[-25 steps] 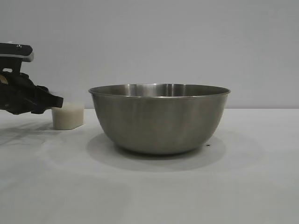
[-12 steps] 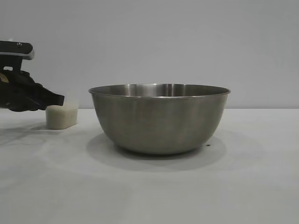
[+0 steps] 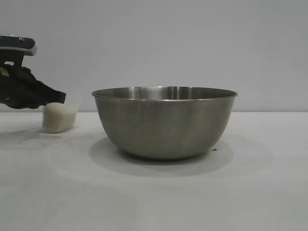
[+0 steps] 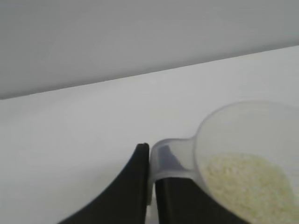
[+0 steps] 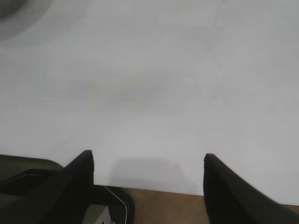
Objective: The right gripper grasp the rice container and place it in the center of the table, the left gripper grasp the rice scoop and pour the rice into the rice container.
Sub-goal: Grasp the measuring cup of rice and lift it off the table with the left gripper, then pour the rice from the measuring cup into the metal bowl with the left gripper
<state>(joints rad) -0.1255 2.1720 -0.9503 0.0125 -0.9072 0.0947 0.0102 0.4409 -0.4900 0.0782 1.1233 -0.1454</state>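
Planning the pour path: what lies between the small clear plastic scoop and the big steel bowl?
Exterior view: only bare white table between the rice scoop and the rice container.

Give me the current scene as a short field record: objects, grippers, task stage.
bowl: steel bowl upright at the table's middle, inside not visible
scoop: clear plastic scoop left of the bowl, apart from it
rice: white grains inside the scoop
left gripper: shut on the scoop's handle
right gripper: open over bare table, holding nothing
stage: bowl placed; pour not yet done
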